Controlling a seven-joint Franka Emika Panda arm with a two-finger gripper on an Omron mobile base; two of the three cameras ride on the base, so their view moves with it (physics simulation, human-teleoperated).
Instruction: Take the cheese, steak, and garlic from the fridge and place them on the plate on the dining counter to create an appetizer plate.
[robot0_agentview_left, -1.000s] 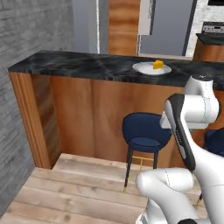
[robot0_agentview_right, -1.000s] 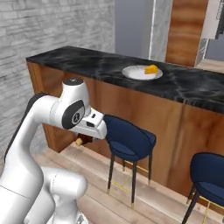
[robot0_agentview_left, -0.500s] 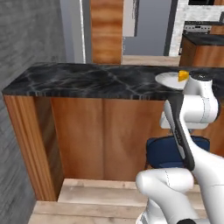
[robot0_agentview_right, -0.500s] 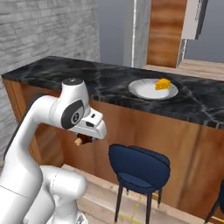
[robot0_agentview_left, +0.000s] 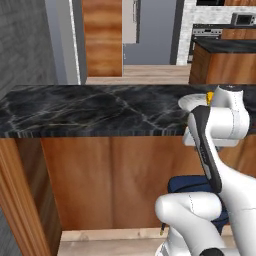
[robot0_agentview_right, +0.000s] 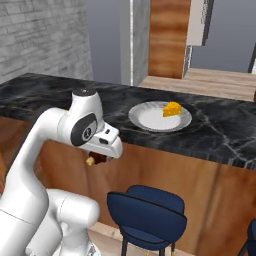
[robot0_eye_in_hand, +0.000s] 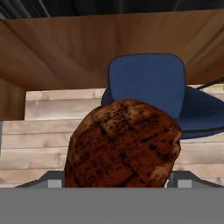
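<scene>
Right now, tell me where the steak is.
The steak is held in the gripper, low in the hand view, in front of the dining counter's wood front, above a navy stool. The cheese already lies on the plate.

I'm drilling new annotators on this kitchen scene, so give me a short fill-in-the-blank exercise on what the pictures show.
1. The gripper is closed on the ____.
2. The cheese lies on the white ____.
3. The dining counter has a black ____ top.
4. Below the counter stands a navy stool; its colour is ____.

Missing words: steak; plate; marble; navy
</scene>
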